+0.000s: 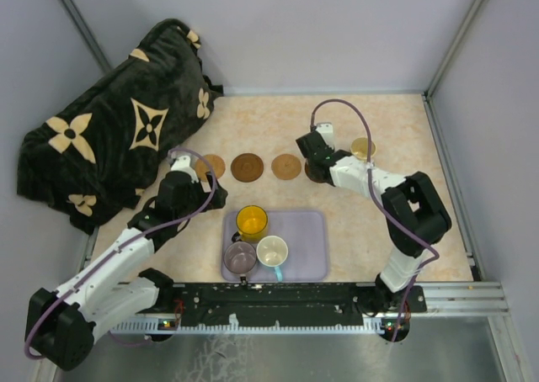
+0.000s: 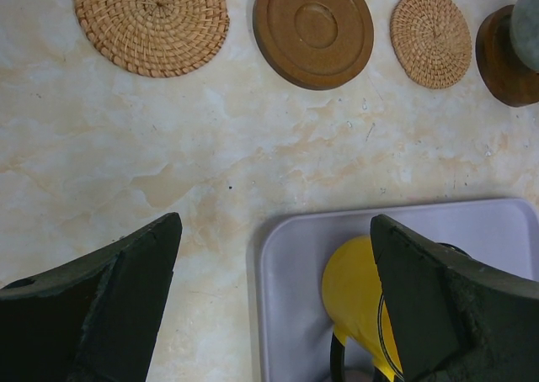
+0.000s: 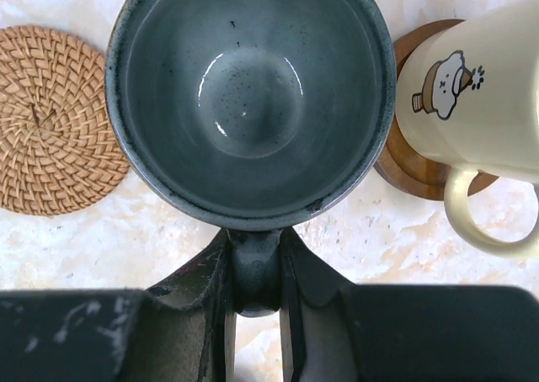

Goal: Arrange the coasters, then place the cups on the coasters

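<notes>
My right gripper (image 3: 255, 239) is shut on the handle of the grey-green cup (image 3: 253, 96), which hangs over a dark wooden coaster (image 2: 505, 58); I cannot tell whether they touch. Right of it a cream cup (image 3: 472, 104) stands on a wooden coaster (image 3: 404, 176). Three more coasters lie in a row to the left: woven (image 1: 210, 165), dark wood (image 1: 248, 167), woven (image 1: 286, 166). My left gripper (image 2: 278, 306) is open and empty above the lavender tray's (image 2: 286, 256) far left corner, beside the yellow cup (image 2: 358, 285). On the tray, the mauve cup (image 1: 240, 257) and the white cup (image 1: 272, 251) stand in front of the yellow one.
A dark blanket with cream flowers (image 1: 109, 146) is heaped at the back left. Grey walls and metal posts (image 1: 450, 37) close the table in. The right arm (image 1: 413, 214) bends over the right side of the table, and my right gripper (image 1: 317, 156) covers the grey-green cup from above.
</notes>
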Controlling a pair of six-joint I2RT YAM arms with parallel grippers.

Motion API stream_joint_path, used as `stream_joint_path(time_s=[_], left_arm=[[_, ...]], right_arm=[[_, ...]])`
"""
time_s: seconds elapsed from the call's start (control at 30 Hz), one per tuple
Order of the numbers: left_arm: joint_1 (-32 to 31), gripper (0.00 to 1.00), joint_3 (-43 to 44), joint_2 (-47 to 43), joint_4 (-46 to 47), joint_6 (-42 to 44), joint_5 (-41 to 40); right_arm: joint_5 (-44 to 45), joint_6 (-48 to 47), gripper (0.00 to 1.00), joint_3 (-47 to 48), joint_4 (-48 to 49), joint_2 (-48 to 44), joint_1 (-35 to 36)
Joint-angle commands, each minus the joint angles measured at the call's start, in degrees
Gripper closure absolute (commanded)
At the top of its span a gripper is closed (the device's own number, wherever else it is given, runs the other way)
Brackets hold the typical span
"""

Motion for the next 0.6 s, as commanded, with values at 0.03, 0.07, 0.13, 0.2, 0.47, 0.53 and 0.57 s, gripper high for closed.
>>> stream_joint_path(time_s=[0.03, 0.07, 0.13, 0.2, 0.47, 0.53, 0.57], left_arm=[[-0.1, 0.01, 0.9, 0.2, 1.7, 0.7, 0.7], [-0.1, 0.01, 1.0, 0.2, 1.8, 0.7, 0.7], [-0.1, 0.01, 1.2, 0.4, 1.7, 0.9, 0.7], [-0.2, 0.01, 1.2, 0.5, 1.6, 0.8, 0.5], [-0.2, 0.01, 1.2, 0.7, 1.6, 0.7, 0.4], [-0.1, 0.01, 1.2, 0.8, 1.6, 0.8, 0.2], [-0.1, 0.01, 1.1, 0.8, 1.5, 0.6, 0.2]], right_arm=[[1.4, -0.7, 1.0, -0.9, 8.5, -2.1, -1.0], [1.3, -0.8, 1.0, -1.4, 9.0, -2.3, -1.2], [0.9, -0.9, 1.0, -2.1, 9.6, -2.6, -1.5], [0.4, -1.0, 1.0, -2.5, 10.0, -2.6, -1.6], [-0.2, -0.9, 1.0, -3.5, 11.0, -4.9, -1.6], [-0.1, -1.0, 1.0, -3.8, 11.3, -5.2, -1.6], [-0.1, -1.1, 1.0, -4.0, 11.4, -5.3, -1.6]])
